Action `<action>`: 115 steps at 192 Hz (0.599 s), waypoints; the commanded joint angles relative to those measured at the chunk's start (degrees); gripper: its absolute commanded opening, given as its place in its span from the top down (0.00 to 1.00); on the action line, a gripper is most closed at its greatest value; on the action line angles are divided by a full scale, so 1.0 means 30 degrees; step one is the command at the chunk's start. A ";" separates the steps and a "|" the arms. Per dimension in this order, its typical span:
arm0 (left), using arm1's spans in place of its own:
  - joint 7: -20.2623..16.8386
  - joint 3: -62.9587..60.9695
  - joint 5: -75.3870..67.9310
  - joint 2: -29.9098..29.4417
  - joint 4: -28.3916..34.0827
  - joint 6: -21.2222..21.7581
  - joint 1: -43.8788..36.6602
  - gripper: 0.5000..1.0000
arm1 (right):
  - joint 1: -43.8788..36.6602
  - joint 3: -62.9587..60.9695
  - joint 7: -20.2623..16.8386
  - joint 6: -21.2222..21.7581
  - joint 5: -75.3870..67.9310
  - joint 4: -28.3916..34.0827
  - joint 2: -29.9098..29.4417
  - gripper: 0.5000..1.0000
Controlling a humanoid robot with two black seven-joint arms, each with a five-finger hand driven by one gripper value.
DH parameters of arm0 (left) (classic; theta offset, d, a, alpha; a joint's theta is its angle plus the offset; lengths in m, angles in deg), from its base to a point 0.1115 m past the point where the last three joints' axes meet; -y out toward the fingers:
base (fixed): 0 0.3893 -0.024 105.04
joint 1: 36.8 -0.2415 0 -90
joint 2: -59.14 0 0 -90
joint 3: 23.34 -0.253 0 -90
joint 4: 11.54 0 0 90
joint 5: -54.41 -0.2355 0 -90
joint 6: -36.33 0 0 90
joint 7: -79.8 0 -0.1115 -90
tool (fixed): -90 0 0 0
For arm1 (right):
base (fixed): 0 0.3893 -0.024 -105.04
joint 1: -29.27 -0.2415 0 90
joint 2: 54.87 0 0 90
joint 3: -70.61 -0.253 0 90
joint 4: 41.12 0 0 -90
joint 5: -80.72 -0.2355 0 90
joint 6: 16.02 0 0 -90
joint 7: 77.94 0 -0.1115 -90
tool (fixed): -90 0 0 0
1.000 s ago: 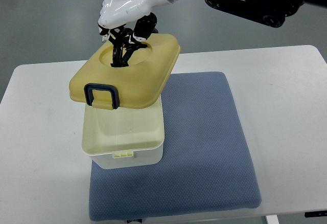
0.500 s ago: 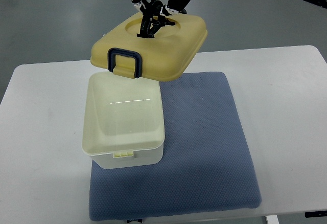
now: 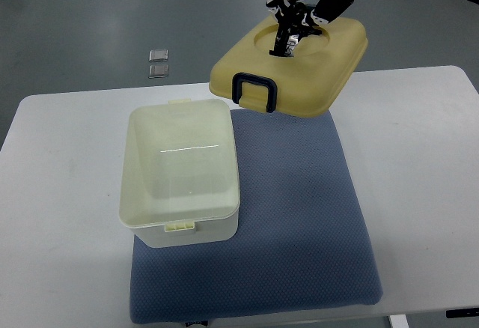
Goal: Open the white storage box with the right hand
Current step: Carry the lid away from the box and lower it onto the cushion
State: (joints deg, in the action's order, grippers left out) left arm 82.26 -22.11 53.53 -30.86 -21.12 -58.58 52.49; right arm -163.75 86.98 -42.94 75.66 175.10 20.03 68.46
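Now the yellow plastic lid with dark blue latch (image 3: 292, 66) has moved away toward 3 o'clock, held by the right hand (image 3: 303, 2), fingers (image 3: 288, 37) gripping its recessed handle. The white storage box (image 3: 182, 172) stands open on the blue mat (image 3: 299, 223), so the opening looks done.

One camera only, set high on the robot's side, looks steeply down at the white table (image 3: 419, 156) and grey floor (image 3: 90, 21) beyond.
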 commanded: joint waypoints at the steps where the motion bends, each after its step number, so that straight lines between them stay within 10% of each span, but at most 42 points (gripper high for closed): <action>1: 0.0002 0.0000 0.0000 0.0000 0.0000 -0.0002 -0.0026 0.00 | 0.0297 0.0782 0.0001 -0.0794 0.0212 0.0004 0.0343 1.00; 115: 0.0002 0.0000 0.0000 0.0000 0.0000 -0.0002 0.0003 0.00 | 0.3022 0.1867 0.0001 -0.3432 0.0622 -0.0406 0.0607 1.00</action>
State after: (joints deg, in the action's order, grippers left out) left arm 82.28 -22.11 53.53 -30.86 -21.12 -58.60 52.50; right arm -156.41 92.51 -42.94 66.51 176.79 19.33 70.31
